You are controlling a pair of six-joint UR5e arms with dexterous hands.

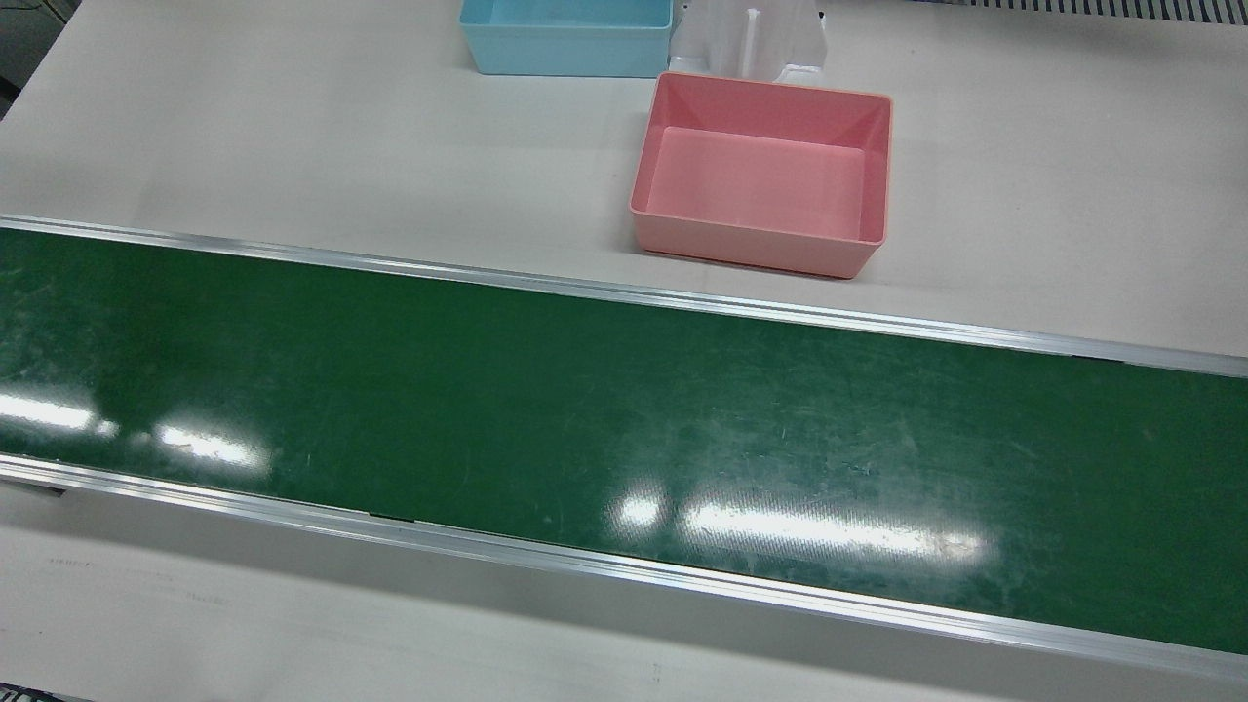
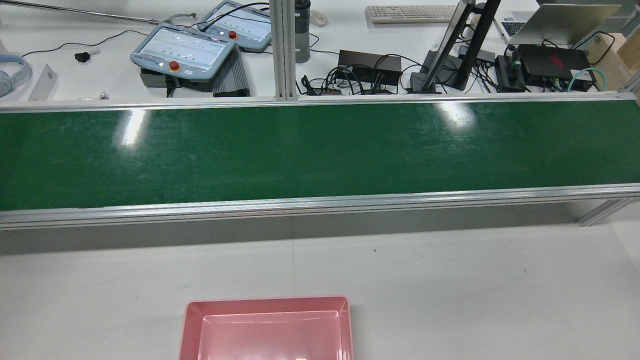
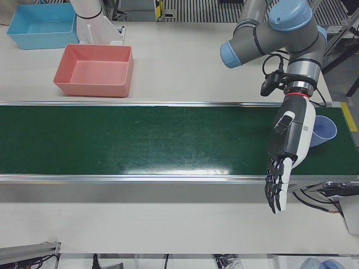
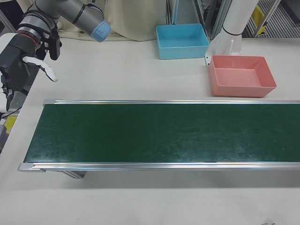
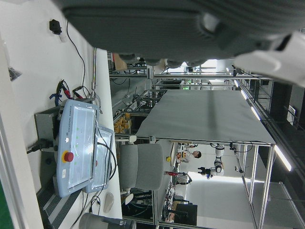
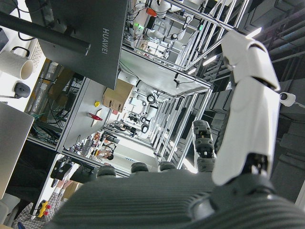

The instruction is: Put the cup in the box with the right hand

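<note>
**Cup not yet picked up; pink box waits empty**

The blue cup (image 3: 324, 130) lies on the green conveyor belt (image 3: 140, 140) at its far end, partly hidden behind the left hand (image 3: 286, 151), whose fingers hang spread. The right hand (image 4: 16, 65) hovers off the belt's opposite end, apparently spread and holding nothing. The pink box (image 1: 765, 175) is empty. Grasp, carry and release all remain. The belt between is bare, leaving free travel.
</note>
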